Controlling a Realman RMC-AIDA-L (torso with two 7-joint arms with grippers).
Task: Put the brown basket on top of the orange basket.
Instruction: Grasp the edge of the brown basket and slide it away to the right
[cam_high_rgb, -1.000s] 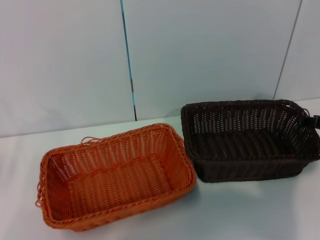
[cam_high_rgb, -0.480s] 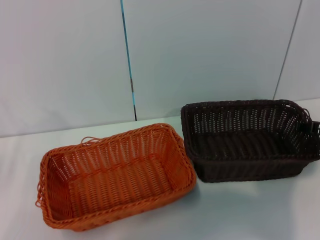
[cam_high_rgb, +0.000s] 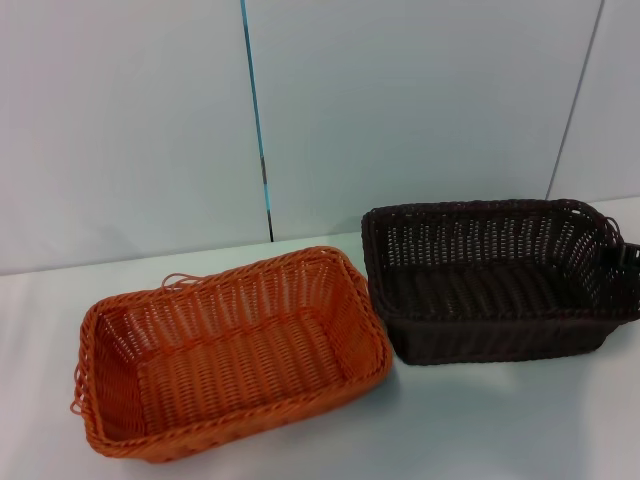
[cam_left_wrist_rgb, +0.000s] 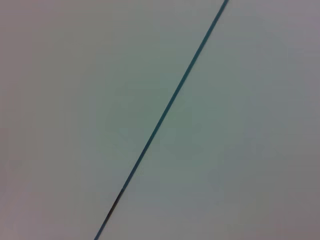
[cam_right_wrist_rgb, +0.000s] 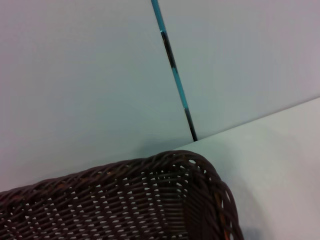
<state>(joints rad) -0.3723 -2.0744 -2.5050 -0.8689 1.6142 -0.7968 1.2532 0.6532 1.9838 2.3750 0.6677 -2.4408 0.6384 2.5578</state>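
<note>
Right claw (cam_high_rgb: 628, 262) at dark open-weave brown basket (cam_high_rgb: 490, 285) end, finger state unclear.

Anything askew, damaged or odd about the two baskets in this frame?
The orange basket has loose strands sticking out at its left end and along its far rim, so the weave looks frayed there. It also sits skewed to the table edge. The brown basket looks intact and upright, with the right gripper at its right end.

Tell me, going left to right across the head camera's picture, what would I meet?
Orange basket → brown basket → the right pincer, a dark bit just showing at the brown basket's right end by the picture's edge.
</note>
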